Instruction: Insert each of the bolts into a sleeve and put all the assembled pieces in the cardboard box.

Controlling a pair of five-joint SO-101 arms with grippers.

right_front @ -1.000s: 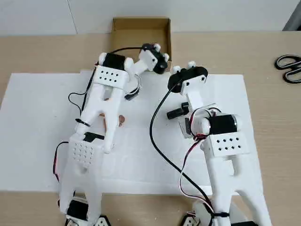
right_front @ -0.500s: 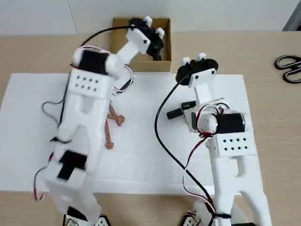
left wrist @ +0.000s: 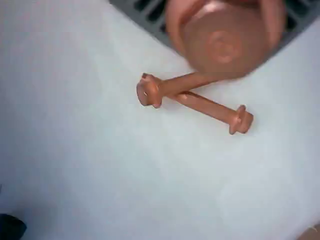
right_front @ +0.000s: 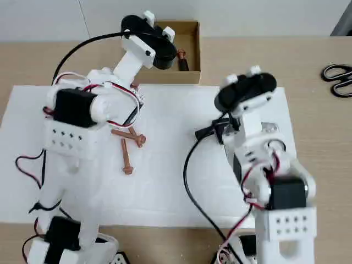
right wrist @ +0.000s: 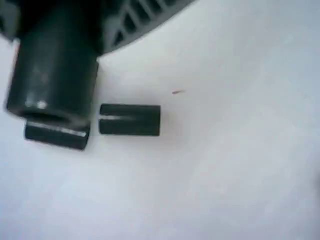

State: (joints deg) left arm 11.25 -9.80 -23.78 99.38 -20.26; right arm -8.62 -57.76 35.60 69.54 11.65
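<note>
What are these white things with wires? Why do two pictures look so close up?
They are two robot arms, the left arm and the right arm. The wide picture comes from a camera high up, looking down at the table. The other two come from little cameras on the arms' wrists, so things look huge. On the white paper lie copper bolts and black sleeves, which are short tubes. The big blurry copper circle is a bolt that the left arm seems to hold. The big black tube is a sleeve that the right arm seems to hold. At the far end is the cardboard box; a copper and black piece lies inside.
</note>
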